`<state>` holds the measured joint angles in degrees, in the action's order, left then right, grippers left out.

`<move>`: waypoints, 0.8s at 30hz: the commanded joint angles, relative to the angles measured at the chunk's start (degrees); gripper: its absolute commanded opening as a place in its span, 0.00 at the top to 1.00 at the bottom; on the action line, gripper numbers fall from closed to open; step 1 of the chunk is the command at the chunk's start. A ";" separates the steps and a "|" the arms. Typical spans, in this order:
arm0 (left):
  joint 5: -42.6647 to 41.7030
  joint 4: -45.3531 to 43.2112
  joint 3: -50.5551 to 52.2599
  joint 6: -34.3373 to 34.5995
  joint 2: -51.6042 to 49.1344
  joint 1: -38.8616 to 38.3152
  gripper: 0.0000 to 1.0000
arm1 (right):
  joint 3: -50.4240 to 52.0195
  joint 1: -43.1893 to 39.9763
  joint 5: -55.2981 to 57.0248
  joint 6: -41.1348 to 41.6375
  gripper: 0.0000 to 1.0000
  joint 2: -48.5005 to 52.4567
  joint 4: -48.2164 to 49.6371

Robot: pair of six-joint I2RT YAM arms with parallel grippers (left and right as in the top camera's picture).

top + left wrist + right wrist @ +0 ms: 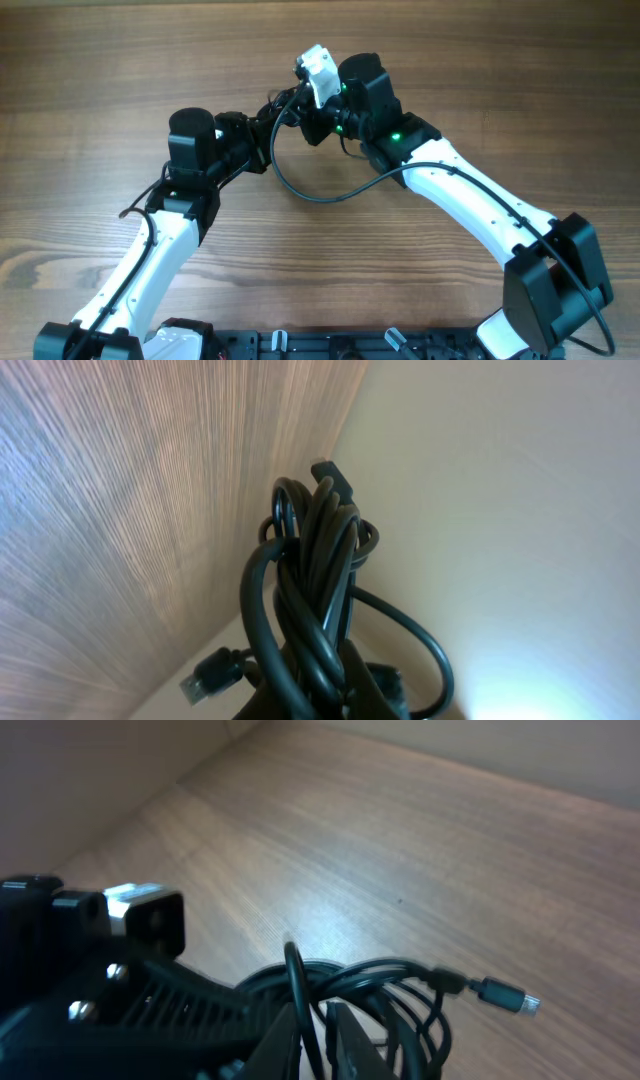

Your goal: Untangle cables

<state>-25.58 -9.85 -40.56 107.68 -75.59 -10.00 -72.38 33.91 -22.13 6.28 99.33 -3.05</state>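
The cables [310, 590] are glossy black with a silvery plug tip [520, 1003], the counter [100, 80] is brown with fine wood grain, and the white-and-black right arm [475, 198] shows green lights [396, 137].

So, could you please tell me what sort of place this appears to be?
Probably a robotics lab bench: white-and-black left arm and right arm meet over a wood-grain table, with a plain pale wall beside it and a tangled bundle of cables.

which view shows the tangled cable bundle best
Left wrist: the cable bundle sits in the lower middle of the frame, its wound loops and a plug clear. Right wrist shows the loops low in frame, partly cut off. Overhead shows only a small dark clump.
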 commanded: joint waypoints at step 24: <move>-0.59 -1.99 -0.92 2.56 0.59 0.37 0.96 | 12.41 -7.30 -13.60 -17.64 0.29 -6.62 1.73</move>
<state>-22.65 -11.42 -40.47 108.79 -75.75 -9.78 -60.64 26.41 -32.25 -10.63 90.15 -7.09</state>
